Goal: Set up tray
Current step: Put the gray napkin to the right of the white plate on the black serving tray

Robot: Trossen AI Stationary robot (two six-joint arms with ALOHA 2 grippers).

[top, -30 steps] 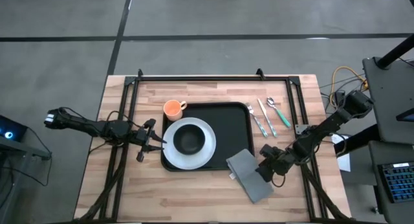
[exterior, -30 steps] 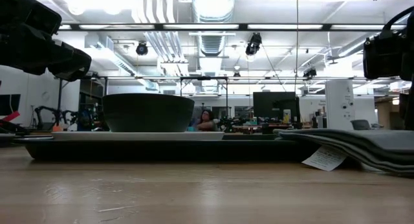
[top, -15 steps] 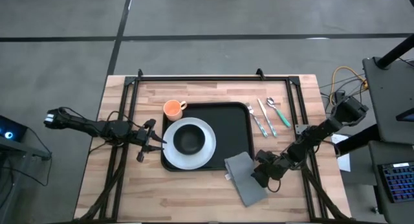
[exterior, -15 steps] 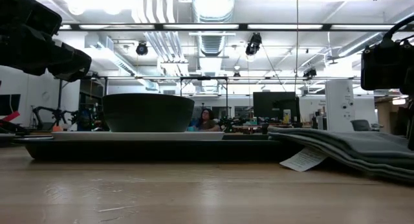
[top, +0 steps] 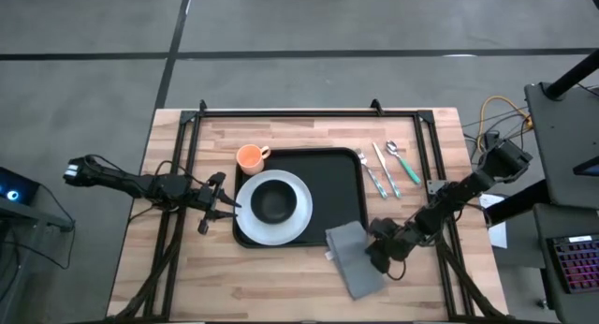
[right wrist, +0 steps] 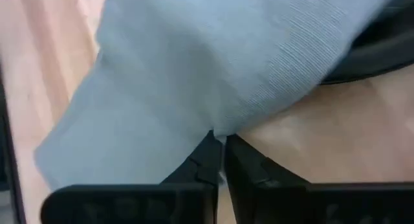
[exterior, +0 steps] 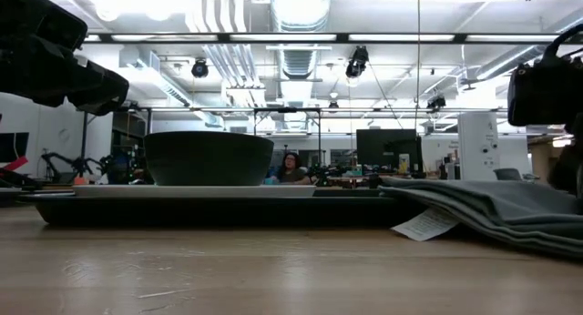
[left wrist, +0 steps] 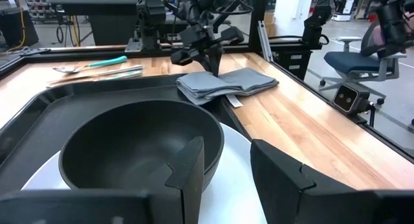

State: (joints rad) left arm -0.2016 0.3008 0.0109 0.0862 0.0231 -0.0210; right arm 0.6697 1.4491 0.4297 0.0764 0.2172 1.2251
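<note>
The black tray (top: 333, 178) lies mid-table and carries a white plate (top: 295, 214) with a black bowl (top: 273, 203) on it. A folded grey napkin (top: 347, 257) lies flat at the tray's near right corner, its far end resting over the rim. My right gripper (top: 373, 254) stands at the napkin's right edge, shut on it. My left gripper (top: 227, 205) is open at the plate's left rim, its fingers (left wrist: 189, 173) in front of the bowl (left wrist: 139, 146); whether they touch the plate I cannot tell. My right gripper pinches the napkin's right edge (right wrist: 216, 134) between its two shut fingertips (right wrist: 208, 160). The fingers come slanting down from the table's right side. The napkin (left wrist: 226, 85) lies on the wood, raised a little at the pinched edge (exterior: 510, 198); how many layers are caught I cannot tell.
An orange cup (top: 250, 157) stands in the tray's far left corner. A fork, knife and spoon (top: 386, 169) lie right of the tray. A black frame (top: 309, 113) runs along the far edge. Bare wood lies along the near edge.
My right gripper has moved toward the table's near left over the napkin and shut on its right edge. The napkin has slid a little to the left, and its right side now stands slightly raised.
</note>
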